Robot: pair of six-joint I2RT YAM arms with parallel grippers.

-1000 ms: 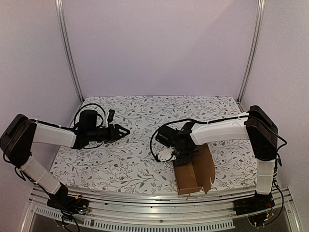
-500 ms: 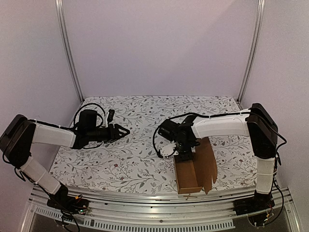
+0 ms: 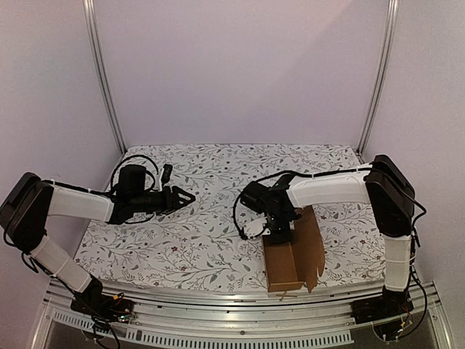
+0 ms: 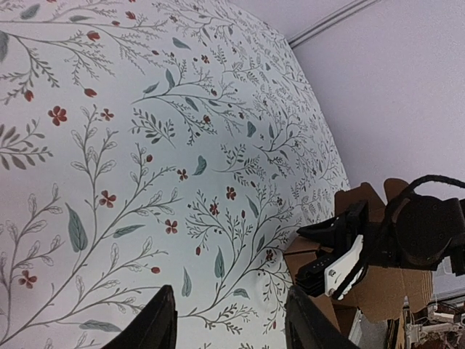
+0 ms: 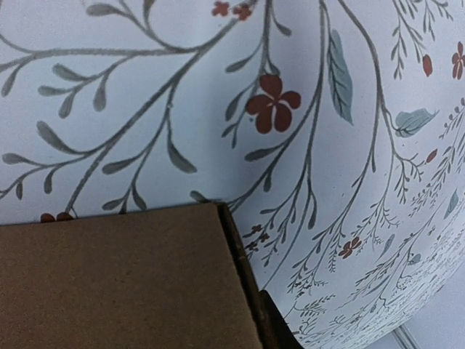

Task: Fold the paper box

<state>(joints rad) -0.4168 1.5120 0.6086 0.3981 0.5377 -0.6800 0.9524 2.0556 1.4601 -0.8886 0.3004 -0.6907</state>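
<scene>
Right gripper (image 3: 279, 233) has shifted slightly right over the last second. It now sits at the far end of the paper box (image 3: 285, 265), which lies open-topped near the front right of the table (image 3: 203, 251), long side flap standing. I can't tell if its jaws pinch cardboard or just press. Left gripper (image 3: 187, 198) hovers mid-left, jaws apart, empty. Looks like repositioning on the end flap; most folds still to do.

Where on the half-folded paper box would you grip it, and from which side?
Grip the paper box by its raised side flap, coming down from above: that thin panel stands with a free top edge, while the open body looks too wide for a claw.
</scene>
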